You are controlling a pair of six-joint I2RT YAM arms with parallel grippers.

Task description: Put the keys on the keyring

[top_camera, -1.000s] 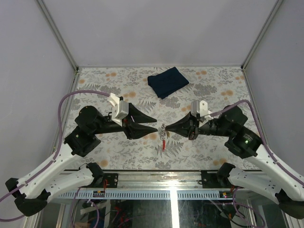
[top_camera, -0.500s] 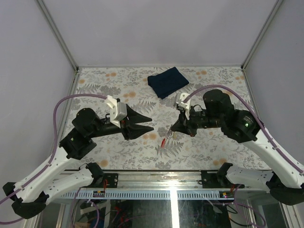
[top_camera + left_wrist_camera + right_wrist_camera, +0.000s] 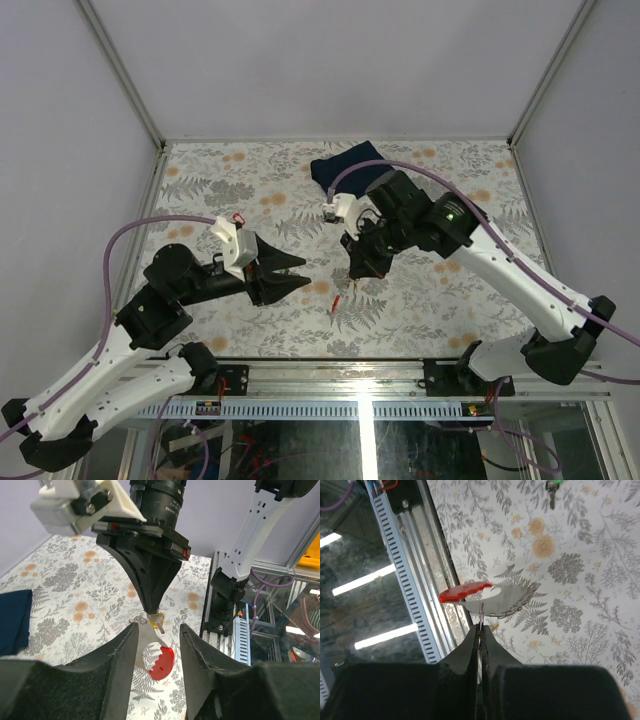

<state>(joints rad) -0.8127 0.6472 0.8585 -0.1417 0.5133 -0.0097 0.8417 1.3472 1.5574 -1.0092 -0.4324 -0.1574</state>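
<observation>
The right hand is pointing downward and clenching the top of the keyring, its fingers pressing tight together on the thin loop. The keyring is hanging clear above the flowered worktop, and the red tag is dangling at the keyring's lower end. A small yellow-headed key is showing right at the keyring's top, just under those fingertips; whether it is threaded on the loop I cannot tell. The left hand is hovering just to the left of the keyring without touching it, released, its jaws standing apart with nothing between them. The green key is lying flat on the worktop, well apart from the keyring. The dark blue cloth is lying well beyond the keyring, toward the far edge, partly under the right arm.
</observation>
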